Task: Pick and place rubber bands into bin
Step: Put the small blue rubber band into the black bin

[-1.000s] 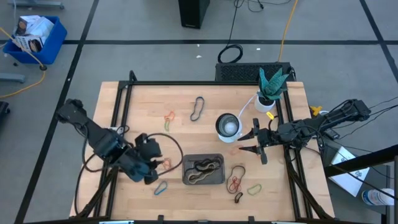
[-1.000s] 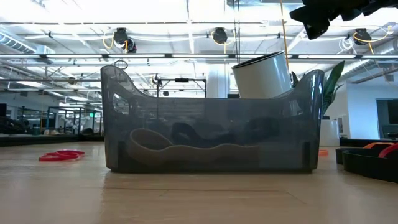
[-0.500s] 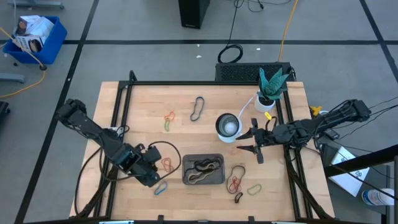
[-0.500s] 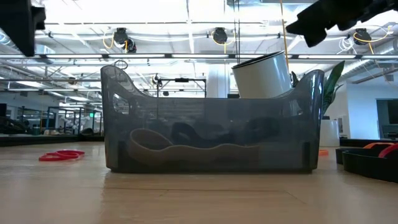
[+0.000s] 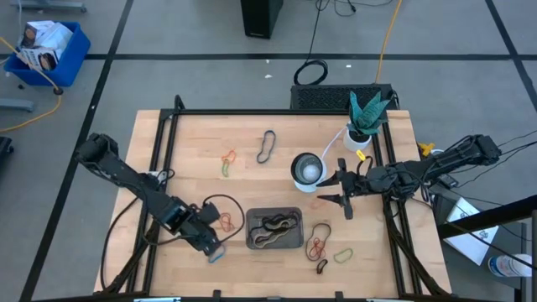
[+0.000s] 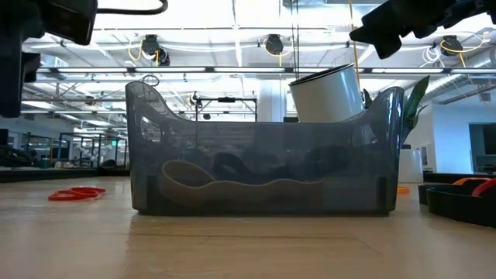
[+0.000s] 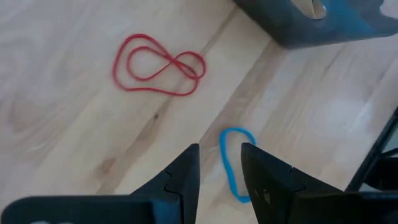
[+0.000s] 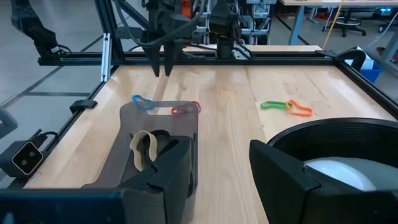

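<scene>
On my wooden worktop point(image 5: 193, 143) a round white-and-silver cup point(image 5: 307, 169) stands. Just beyond the cup, toward the far right corner, sits a potted green plant point(image 5: 366, 117).

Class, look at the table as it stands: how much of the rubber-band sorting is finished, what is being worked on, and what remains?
Done: a tan band and a black band lie in the bin. In hand: the left gripper, jaws open and empty, hangs over the blue band, beside the red band. The right gripper waits by the cup. Left: those two, the bands right of the bin and those at the far side.
</scene>
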